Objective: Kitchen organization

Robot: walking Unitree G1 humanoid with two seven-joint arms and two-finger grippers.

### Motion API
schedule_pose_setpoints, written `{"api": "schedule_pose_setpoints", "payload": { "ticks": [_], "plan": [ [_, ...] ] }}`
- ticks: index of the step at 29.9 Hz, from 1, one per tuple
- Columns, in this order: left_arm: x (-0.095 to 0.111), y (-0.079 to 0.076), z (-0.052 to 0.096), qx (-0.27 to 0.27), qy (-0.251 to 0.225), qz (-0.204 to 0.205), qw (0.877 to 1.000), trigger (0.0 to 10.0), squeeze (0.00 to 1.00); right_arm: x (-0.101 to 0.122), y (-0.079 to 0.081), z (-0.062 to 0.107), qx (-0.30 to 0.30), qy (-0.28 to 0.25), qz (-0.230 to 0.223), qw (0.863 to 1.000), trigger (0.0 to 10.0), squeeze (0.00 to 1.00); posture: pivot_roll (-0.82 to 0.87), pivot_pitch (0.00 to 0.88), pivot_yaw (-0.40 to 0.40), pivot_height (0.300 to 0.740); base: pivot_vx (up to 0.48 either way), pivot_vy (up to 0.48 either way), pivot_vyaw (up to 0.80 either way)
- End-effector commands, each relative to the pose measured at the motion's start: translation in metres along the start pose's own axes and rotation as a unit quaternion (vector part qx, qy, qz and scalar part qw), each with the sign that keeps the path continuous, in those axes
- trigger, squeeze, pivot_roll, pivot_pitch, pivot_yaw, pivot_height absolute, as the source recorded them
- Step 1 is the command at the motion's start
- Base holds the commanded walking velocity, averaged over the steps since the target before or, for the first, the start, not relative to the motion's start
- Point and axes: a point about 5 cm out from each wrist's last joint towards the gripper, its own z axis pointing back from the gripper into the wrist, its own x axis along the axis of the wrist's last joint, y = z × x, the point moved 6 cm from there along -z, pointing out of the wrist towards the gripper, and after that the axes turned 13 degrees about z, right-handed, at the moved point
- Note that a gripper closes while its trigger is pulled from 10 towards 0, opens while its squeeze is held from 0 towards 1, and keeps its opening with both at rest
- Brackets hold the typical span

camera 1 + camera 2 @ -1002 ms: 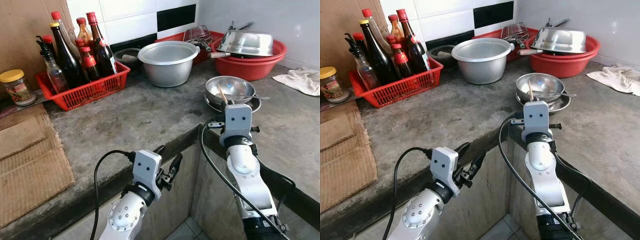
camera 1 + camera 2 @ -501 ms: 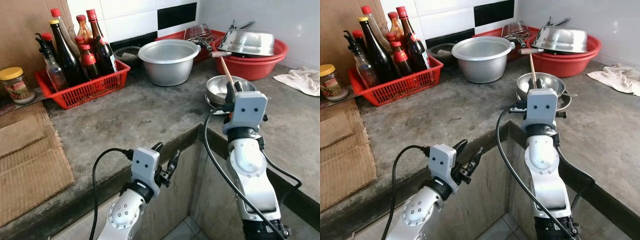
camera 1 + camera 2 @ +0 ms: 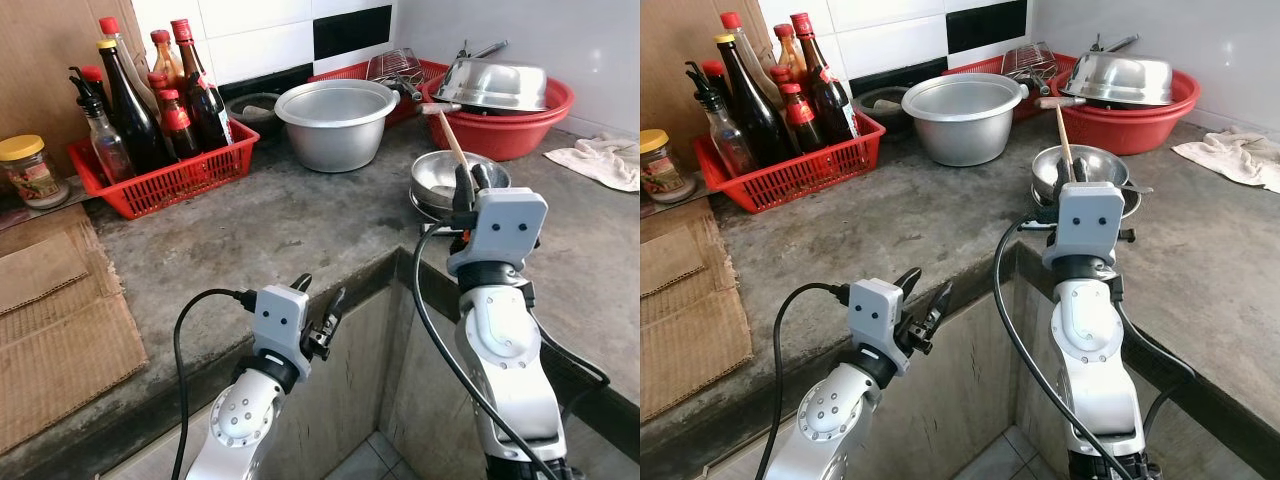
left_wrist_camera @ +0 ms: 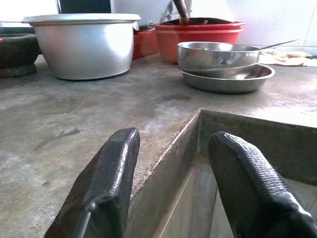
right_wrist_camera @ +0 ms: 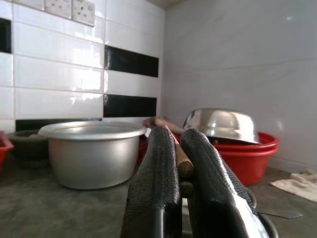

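A thin wooden stick (image 3: 452, 140) is pinched between the fingers of my right gripper (image 3: 468, 186), which is shut on its lower part; the stick (image 5: 183, 161) slants up and away from the fingers. The gripper hangs just above a steel bowl (image 3: 432, 172) that sits on a steel plate (image 4: 233, 82) on the concrete counter (image 3: 290, 225). A metal spoon (image 4: 277, 44) leans out of that bowl. My left gripper (image 3: 318, 305) is open and holds nothing, level with the counter's front edge at its inner corner.
A red basket (image 3: 165, 182) of sauce bottles stands back left, beside a jar (image 3: 30, 172). An aluminium pot (image 3: 337, 120), a dark mortar (image 3: 250, 108) and a red basin (image 3: 500, 132) holding an upturned steel bowl line the wall. A cloth (image 3: 605, 160) lies far right; cardboard (image 3: 50, 320) lies left.
My right gripper has risen from the steel bowl with the wooden stick, whose tip now stands higher. My left gripper has shifted slightly left, toward the counter edge.
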Motion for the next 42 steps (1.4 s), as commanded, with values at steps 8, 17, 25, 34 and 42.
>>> {"api": "schedule_pose_setpoints", "payload": {
  "ticks": [8, 17, 25, 34, 42],
  "plan": [
    [-0.0026, -0.0007, -0.0007, -0.007, 0.006, -0.009, 1.0, 10.0, 0.0, 0.0036, 0.0016, -0.0016, 0.006, 0.001, -0.018, 1.0, 10.0, 0.0, 0.08, 0.007, 0.029, 0.74, -0.203, 0.0, 0.0],
    [-0.0065, -0.0003, 0.0006, -0.007, 0.012, -0.01, 1.0, 10.0, 0.0, 0.0087, 0.0034, -0.0062, 0.011, -0.007, -0.027, 1.0, 10.0, 0.0, 0.08, 0.007, 0.029, 0.74, -0.299, 0.0, 0.0],
    [-0.0056, -0.0006, -0.0005, -0.007, 0.011, -0.009, 1.0, 10.0, 0.0, 0.0083, 0.0067, -0.006, 0.019, -0.005, -0.029, 0.999, 10.0, 0.0, 0.08, 0.02, 0.03, 0.74, -0.304, 0.0, 0.0],
    [-0.0056, -0.0005, -0.0006, -0.007, 0.012, -0.01, 1.0, 10.0, 0.0, 0.0046, 0.0082, -0.0031, 0.022, 0.003, -0.029, 0.999, 10.0, 0.0, 0.08, 0.026, 0.032, 0.74, -0.304, 0.0, 0.0],
    [-0.0055, 0.0004, -0.0008, -0.006, 0.013, -0.013, 1.0, 10.0, 0.0, 0.0018, 0.0089, -0.0027, 0.023, 0.011, -0.031, 0.999, 10.0, 0.0, 0.08, 0.024, 0.033, 0.74, -0.275, 0.0, -0.2]
  ]
}}
